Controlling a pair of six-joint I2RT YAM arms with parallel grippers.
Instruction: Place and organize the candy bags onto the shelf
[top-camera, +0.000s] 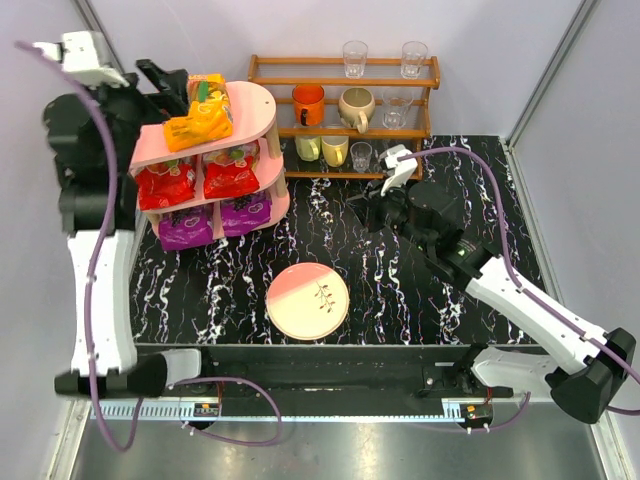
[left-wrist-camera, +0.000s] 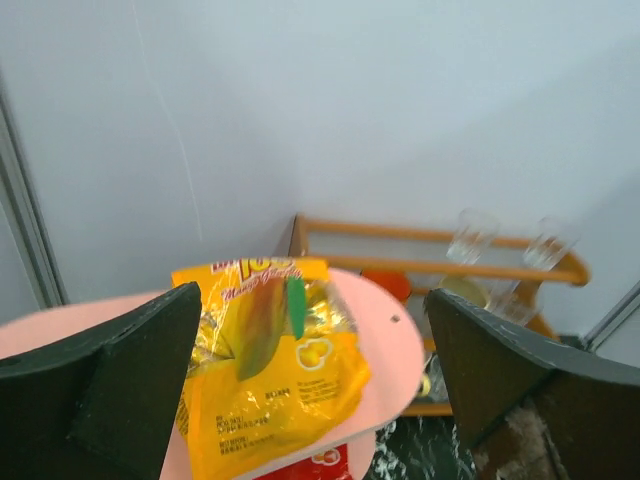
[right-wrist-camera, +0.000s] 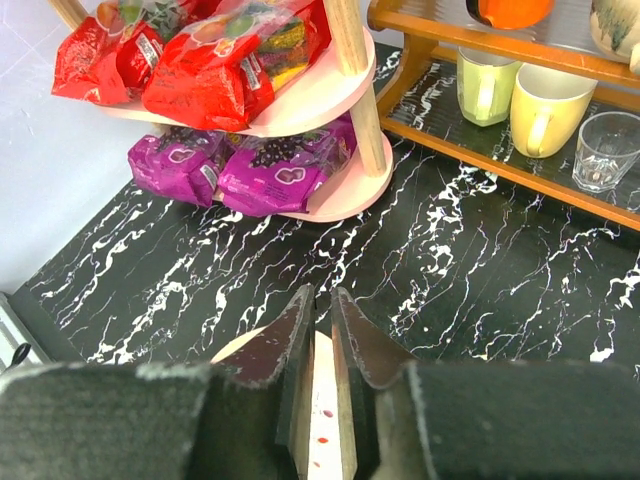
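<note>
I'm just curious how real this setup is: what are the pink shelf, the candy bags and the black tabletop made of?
The pink shelf has boards that look like matte painted wood or plastic; its posts are pale, likely wood. The candy bags look like thin plastic film, glossy and crinkled. The tabletop is black with white veins, a marble look, possibly only printed.
</note>
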